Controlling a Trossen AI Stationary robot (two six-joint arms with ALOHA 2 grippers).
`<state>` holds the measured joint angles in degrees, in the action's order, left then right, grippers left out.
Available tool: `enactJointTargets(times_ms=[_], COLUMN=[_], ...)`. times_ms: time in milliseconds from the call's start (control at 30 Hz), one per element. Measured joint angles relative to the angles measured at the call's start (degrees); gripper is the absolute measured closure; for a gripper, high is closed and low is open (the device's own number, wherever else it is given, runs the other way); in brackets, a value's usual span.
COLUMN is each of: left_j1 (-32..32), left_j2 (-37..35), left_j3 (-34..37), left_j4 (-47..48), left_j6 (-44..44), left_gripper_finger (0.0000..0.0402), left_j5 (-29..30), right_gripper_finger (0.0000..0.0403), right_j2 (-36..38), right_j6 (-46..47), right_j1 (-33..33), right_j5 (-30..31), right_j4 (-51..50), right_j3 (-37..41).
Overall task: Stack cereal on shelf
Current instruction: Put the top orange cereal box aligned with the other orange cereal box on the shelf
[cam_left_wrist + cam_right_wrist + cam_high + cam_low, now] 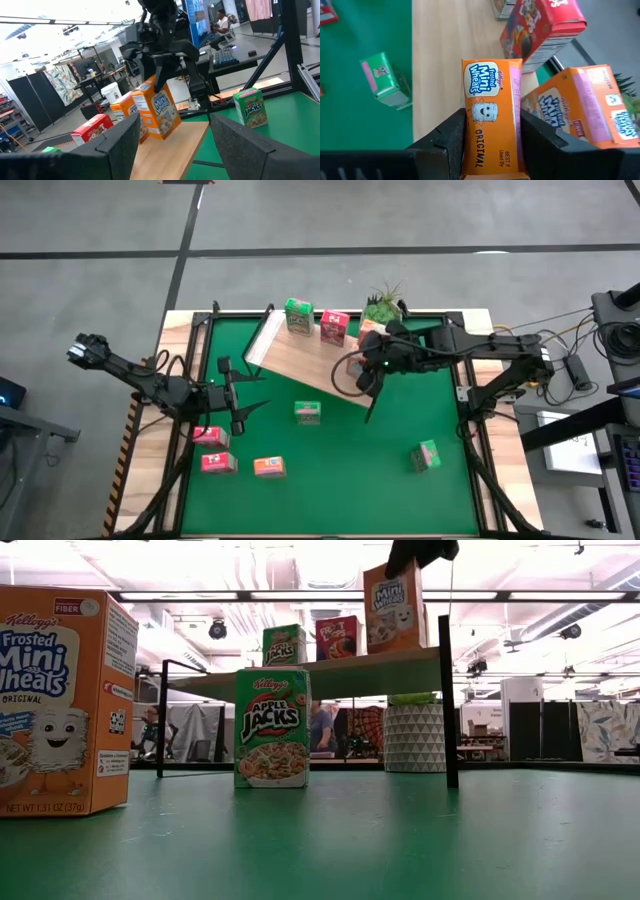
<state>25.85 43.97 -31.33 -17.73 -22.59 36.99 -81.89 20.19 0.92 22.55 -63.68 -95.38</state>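
One orange cereal box [492, 117] sits clamped between the right gripper [490, 145] fingers, long axis upright, just above the shelf [300, 360] beside another orange box [580, 105]; left gripper [238, 395] waits spread open, well apart.

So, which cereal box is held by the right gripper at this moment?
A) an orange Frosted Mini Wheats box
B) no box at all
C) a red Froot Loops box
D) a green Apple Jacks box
A: in the right wrist view the right gripper is shut on the orange Frosted Mini Wheats box, one finger pressed on each side of it, above the shelf.
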Motion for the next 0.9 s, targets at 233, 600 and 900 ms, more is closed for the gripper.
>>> enactJointTargets(times_ms=[233,600,900], left_j1=[0.00,-0.01,-0.01], left_j2=[0.00,0.00,0.00], left_j3=[0.00,-0.01,-0.01], left_j4=[0.32,0.34,0.36], left_j6=[0.18,0.18,0.18], left_gripper_finger=[0.0174,0.0174,0.0174], left_j5=[0.00,0.00,0.00], right_gripper_finger=[0.0254,0.0253,0.0212], right_j2=[0.00,-0.04,-0.04], right_j6=[-2.18,-5.23,-5.94], right_j1=[-0.02,-0.05,-0.05], right_j5=[0.08,0.10,1.92], right_j4=[0.06,2.69,3.08], right_j3=[1.38,3.11,3.62])
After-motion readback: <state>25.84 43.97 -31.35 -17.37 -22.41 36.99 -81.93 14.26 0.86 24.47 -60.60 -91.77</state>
